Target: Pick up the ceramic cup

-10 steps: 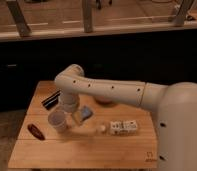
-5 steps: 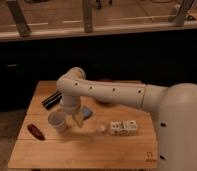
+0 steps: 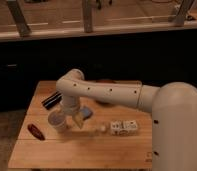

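**A:** While your gripper (image 3: 71,119) hangs low over the table (image 3: 92,155), where's the cup (image 3: 57,122)?

**B:** Upright on the wood, toward the table end with the dark red object (image 3: 36,131). It's touching the gripper or just beside it, can't tell which. The sponge (image 3: 86,114) is just beside the gripper on the other side.

**A:** Grasping it or released?

**B:** Released, the gripper is open. The cup looks seated on the table, so I'd judge it isn't lifted yet.

**A:** How will it handle?

**B:** It's ceramic, so stiff, probably glazed and slick, and weighty for its size. It chips if you drop it. No handle seen, and it's tapered, wider on top. You'd do best pinching across the rim wall, or clasping the body high under the rim so it can't slip through. Squeeze firmly and lift straight.
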Robot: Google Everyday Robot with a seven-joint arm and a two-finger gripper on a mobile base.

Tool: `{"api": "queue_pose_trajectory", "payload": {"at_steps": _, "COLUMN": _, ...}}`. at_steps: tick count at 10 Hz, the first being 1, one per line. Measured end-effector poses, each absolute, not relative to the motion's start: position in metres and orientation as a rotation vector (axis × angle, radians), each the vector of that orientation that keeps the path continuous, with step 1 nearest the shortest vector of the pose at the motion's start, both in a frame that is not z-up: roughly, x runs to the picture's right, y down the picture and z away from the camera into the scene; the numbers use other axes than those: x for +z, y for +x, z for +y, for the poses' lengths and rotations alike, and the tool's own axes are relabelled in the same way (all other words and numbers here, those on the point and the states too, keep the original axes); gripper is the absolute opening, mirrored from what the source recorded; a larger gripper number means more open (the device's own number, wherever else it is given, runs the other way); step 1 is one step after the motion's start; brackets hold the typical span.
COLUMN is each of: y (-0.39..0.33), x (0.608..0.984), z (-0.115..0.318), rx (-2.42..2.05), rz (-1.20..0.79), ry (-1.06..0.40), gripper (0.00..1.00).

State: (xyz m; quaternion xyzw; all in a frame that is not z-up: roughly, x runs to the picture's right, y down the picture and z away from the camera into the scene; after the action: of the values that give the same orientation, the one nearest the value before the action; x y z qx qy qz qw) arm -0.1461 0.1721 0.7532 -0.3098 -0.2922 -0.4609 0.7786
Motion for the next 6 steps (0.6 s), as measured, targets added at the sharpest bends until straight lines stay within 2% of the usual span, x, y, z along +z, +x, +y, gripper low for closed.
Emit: {"api": "queue_pose_trajectory", "payload": {"at_steps": 6, "y": -0.149, "x": 0.767, "z": 0.163, "rx": -1.024, "rz": -0.67, "ry": -0.622, "gripper": 0.8}}
